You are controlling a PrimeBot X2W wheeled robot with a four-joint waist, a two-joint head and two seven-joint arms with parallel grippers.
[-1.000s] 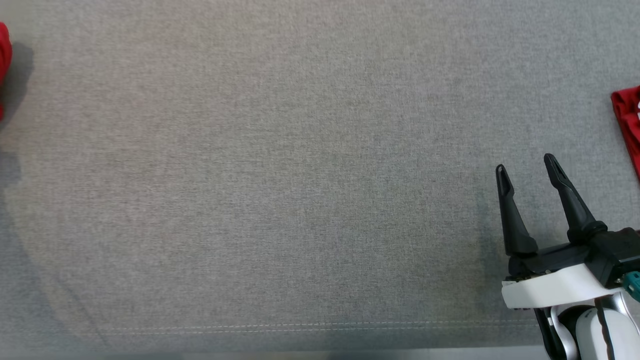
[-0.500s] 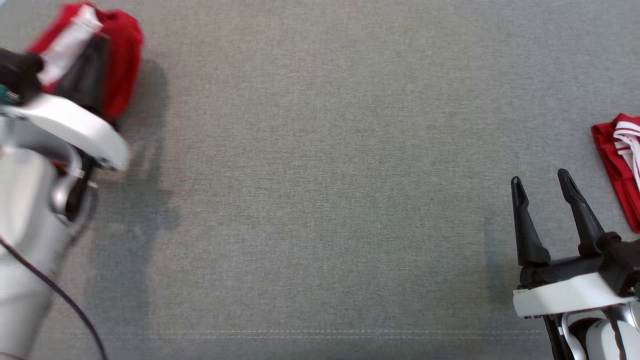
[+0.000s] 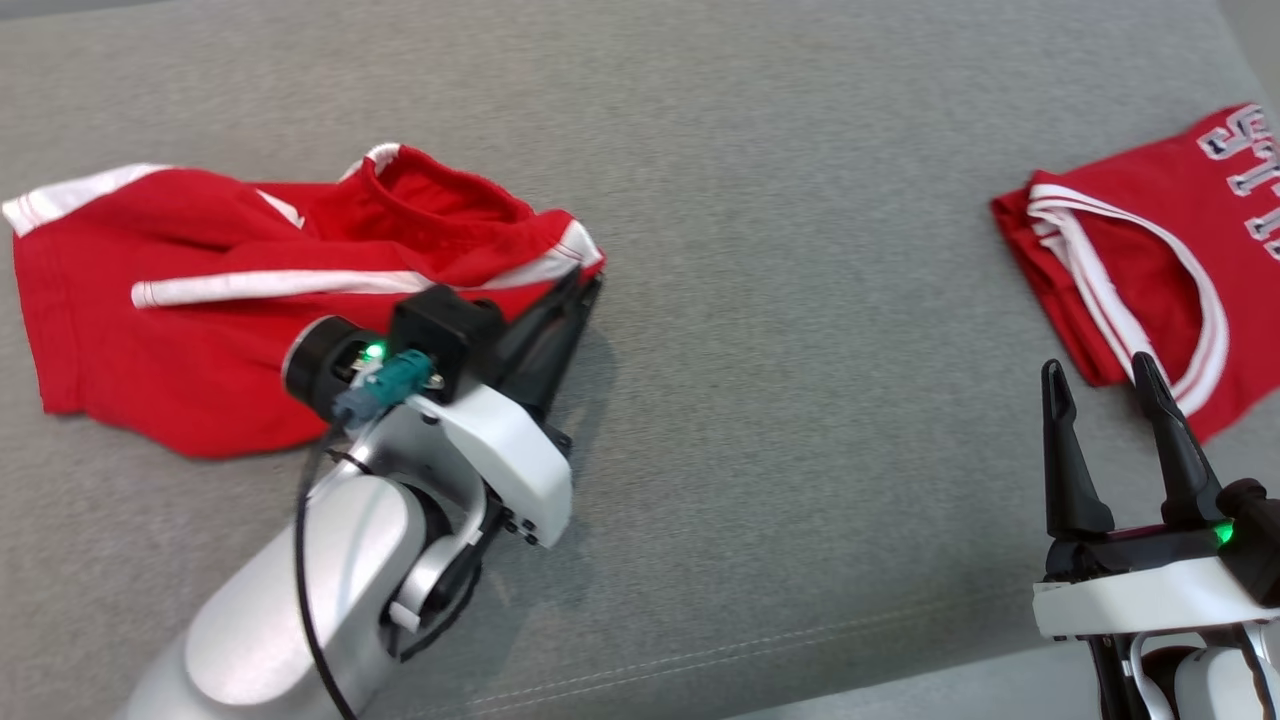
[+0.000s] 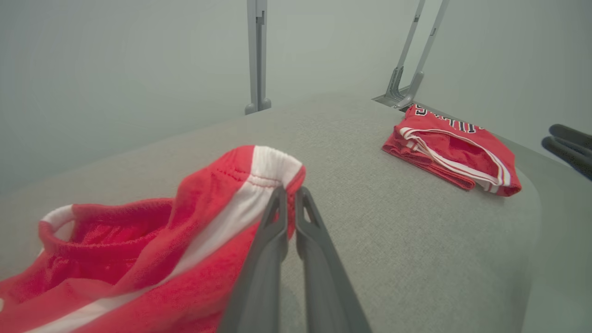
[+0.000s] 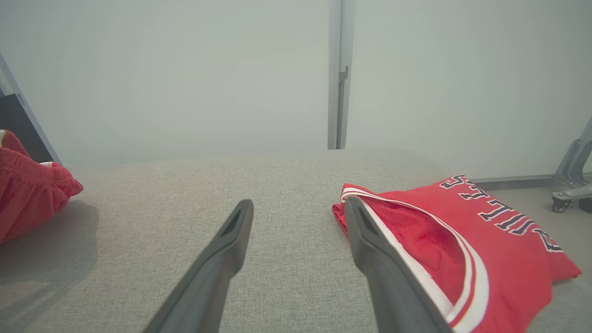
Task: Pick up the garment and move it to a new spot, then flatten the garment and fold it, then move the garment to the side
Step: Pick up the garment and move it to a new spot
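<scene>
Red white-striped shorts [image 3: 200,340] lie on left of grey bench [image 3: 780,400]; one striped edge, probably the waistband, pinched in closed left pincer [image 3: 585,285]. Right pincer [image 3: 1098,375] wide, empty, just beside folded red jersey [image 3: 1130,250]

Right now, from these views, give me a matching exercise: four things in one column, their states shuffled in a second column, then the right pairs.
Things:
1. left tool
2. right tool
3. striped red garment
4. lettered red jersey

States:
A. folded, lying at the robot's right
B. open, holding nothing
C. shut on a white-banded edge
D. spread out at the robot's left

Pairs: 1-C, 2-B, 3-D, 4-A
</scene>
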